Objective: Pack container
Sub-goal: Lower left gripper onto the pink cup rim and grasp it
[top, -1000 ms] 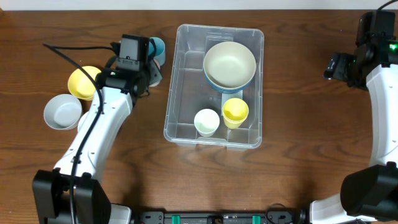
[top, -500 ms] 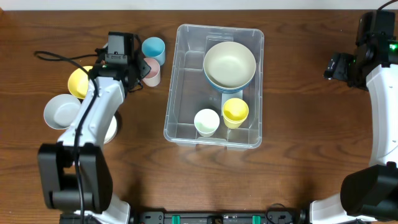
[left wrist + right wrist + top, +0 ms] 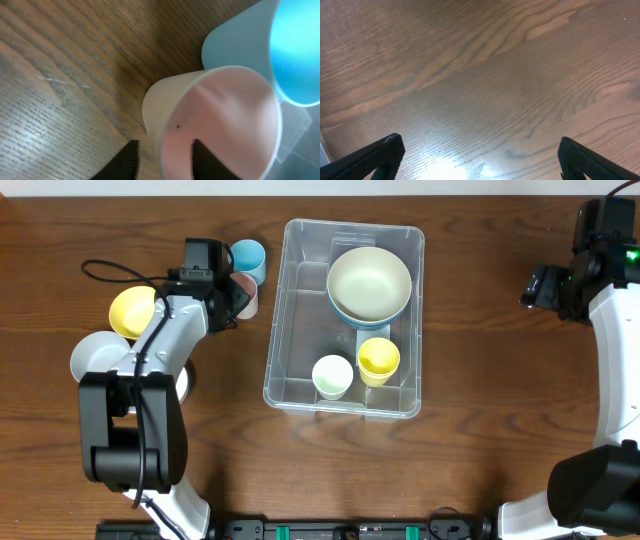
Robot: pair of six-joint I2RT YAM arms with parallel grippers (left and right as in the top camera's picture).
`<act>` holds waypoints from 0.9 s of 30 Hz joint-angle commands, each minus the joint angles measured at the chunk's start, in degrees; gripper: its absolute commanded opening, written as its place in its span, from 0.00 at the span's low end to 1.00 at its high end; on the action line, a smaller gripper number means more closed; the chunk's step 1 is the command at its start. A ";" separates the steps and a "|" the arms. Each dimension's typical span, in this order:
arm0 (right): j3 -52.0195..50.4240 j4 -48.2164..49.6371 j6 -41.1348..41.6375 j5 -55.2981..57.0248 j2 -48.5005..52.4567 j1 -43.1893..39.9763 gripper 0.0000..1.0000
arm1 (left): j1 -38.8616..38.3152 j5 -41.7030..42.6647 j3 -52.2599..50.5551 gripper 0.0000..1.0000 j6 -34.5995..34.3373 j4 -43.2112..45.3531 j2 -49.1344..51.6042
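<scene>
Mid-table from overhead: the container (image 3: 292, 330), flat on the table (image 3: 480, 430), open side up, long axis running from the far edge towards the robot's side, short sides parallel to those edges. Holds in its far half a cream bowl (image 3: 369, 278) nested in a blue bowl (image 3: 350, 319), and in its near half a yellow cup (image 3: 378, 360) and a pale cup (image 3: 332, 375), upright and side by side. Just left of it on the wood, a blue cup (image 3: 247, 256) with a pink cup (image 3: 246, 302) close beside it; further left, a yellow bowl (image 3: 128, 310) and a white bowl (image 3: 97, 358). Puts the left gripper (image 3: 234, 298) at the pink cup, but hides the fingers under the wrist in that view. Only from the left wrist: one of the fingers (image 3: 125, 162) outside the pink cup's wall, the other inside, rim between them; cannot tell whether clamped on the wall or just short of it. From the right wrist, nothing but bare wood and the right gripper (image 3: 480, 152), spread wide with nothing between; from overhead, well right of the container, near the far right of the table.
</scene>
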 commanded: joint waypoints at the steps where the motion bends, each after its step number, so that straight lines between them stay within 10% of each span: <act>1: 0.74 0.02 0.90 0.00 -0.92 -0.31 0.99 | 0.26 0.39 -0.55 0.22 0.26 0.28 0.44; 7: 0.74 0.02 0.90 0.00 -0.94 -0.31 0.99 | 0.94 0.66 -0.55 0.06 1.66 -0.31 0.39; 27: 0.74 0.02 0.90 0.00 -0.94 -0.31 0.99 | 3.30 1.25 -0.44 0.06 13.46 -18.34 -25.57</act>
